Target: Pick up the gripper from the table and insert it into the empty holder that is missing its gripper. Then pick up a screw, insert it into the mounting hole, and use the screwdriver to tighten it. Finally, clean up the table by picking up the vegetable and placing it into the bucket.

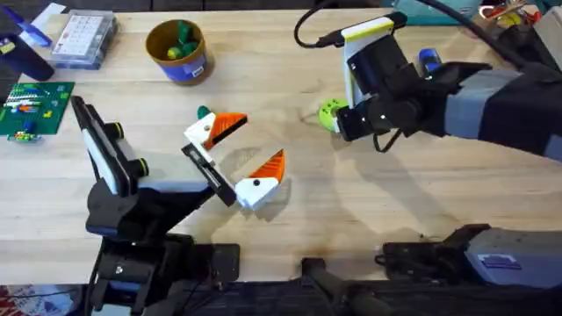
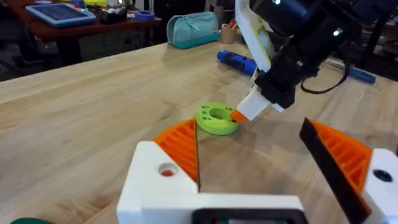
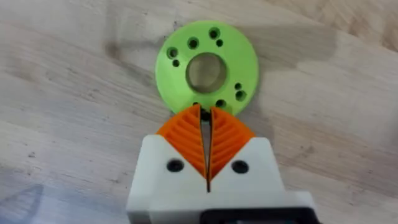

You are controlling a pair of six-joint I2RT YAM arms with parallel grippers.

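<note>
Now, from left to right across the light wooden table [image 1: 290, 66], we see:

Far left: we note a green circuit board [image 1: 33, 107] near the table's left edge, and behind it a clear plastic compartment box [image 1: 83, 38].

Bucket: we find the small round yellow tub with a blue label band [image 1: 178, 52] standing upright at the back left, with green and yellow pieces inside it.

Left gripper: our left arm's white fingers with orange ribbed pads [image 1: 237, 156] are spread wide apart at mid-table, holding nothing; in the left wrist view the wood shows between them.

Disc: we see the flat lime-green round disc with a central hole and small holes around it [image 3: 206, 67] lying flat on the wood right of centre, well apart from the bucket.

Right gripper: our right arm's white-and-orange fingers [image 3: 206, 134] are pressed together with only a thin seam between the pads; their tips meet the disc's near rim, and we cannot tell whether they pinch it or merely touch it.

Behind the right arm: we note a blue cylindrical object [image 2: 237, 62] lying on the table.
</note>
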